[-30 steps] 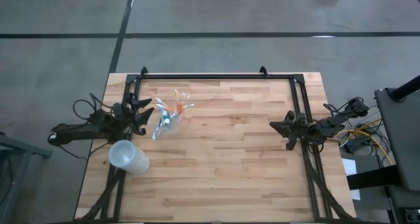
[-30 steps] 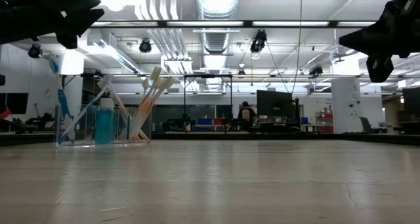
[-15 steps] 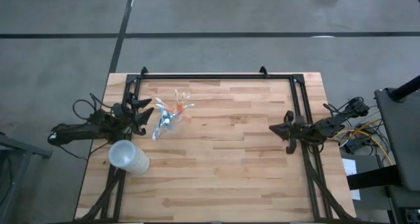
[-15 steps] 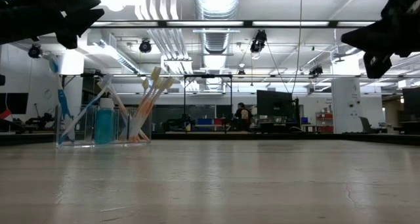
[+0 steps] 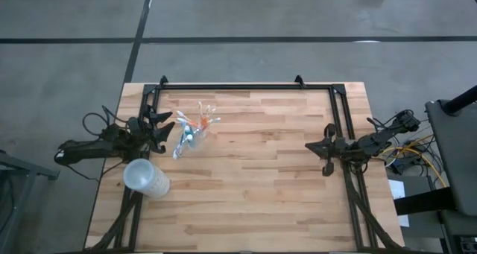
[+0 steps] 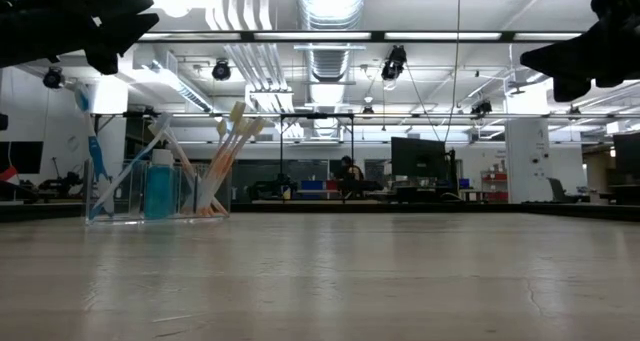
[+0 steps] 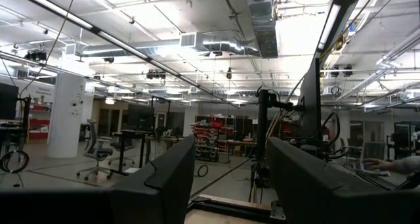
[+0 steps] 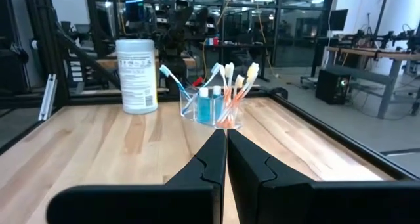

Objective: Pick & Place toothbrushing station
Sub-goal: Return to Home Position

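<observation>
The toothbrushing station [image 5: 191, 130] stands on its base on the wooden table, at the far left. It is a small clear tumbler [image 6: 150, 189] in which several white-orange and white-blue toothbrushes [image 8: 226, 79] lean outward around two small blue bottles. My left gripper [image 5: 167, 130] hangs open just left of the station, raised off the table; its wrist view shows only its fingers [image 7: 164, 184] and the room beyond. My right gripper [image 5: 308, 145] is shut and empty at the table's right side. It is held level, and it points across the table at the station [image 8: 213, 106].
A larger white container [image 5: 146, 178] with a printed label [image 8: 136, 76] stands near the table's left edge, on the near side of the left arm. A black frame [image 5: 246, 86] runs along the far and side edges. Bare wood lies between the two grippers.
My right gripper has rolled about the line it points along, staying shut and in the same place. A person walks in the room far behind the table.
</observation>
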